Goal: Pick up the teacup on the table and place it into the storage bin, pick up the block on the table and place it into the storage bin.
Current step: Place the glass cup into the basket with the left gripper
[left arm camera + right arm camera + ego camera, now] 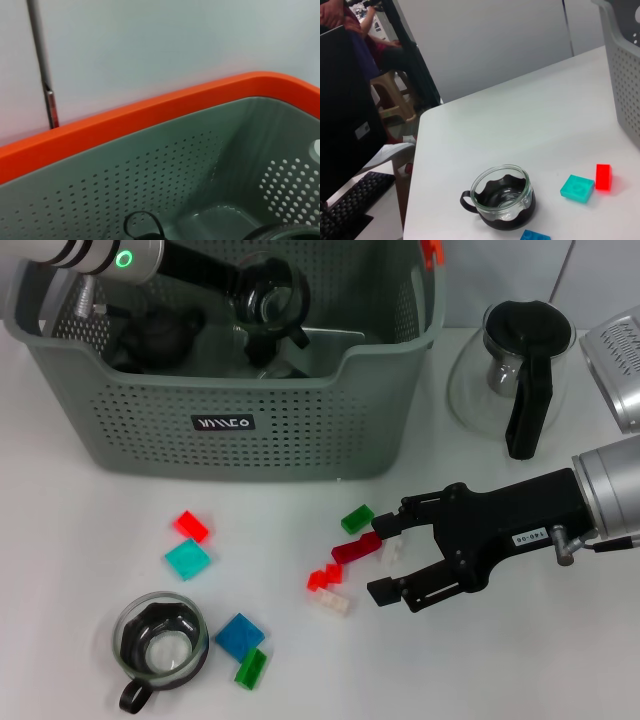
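White bench lies smooth; my right gripper gapes near a glossy red block, perforated bin beyond.

A small black label with white characters, not legible, is seen on the storage bin. A white sticker reading roughly "140-06" is borne by the right gripper.

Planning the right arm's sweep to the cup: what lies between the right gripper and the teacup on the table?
In the head view, between the right gripper and the teacup lie small red blocks, a clear block, then a blue block and green block beside the cup.
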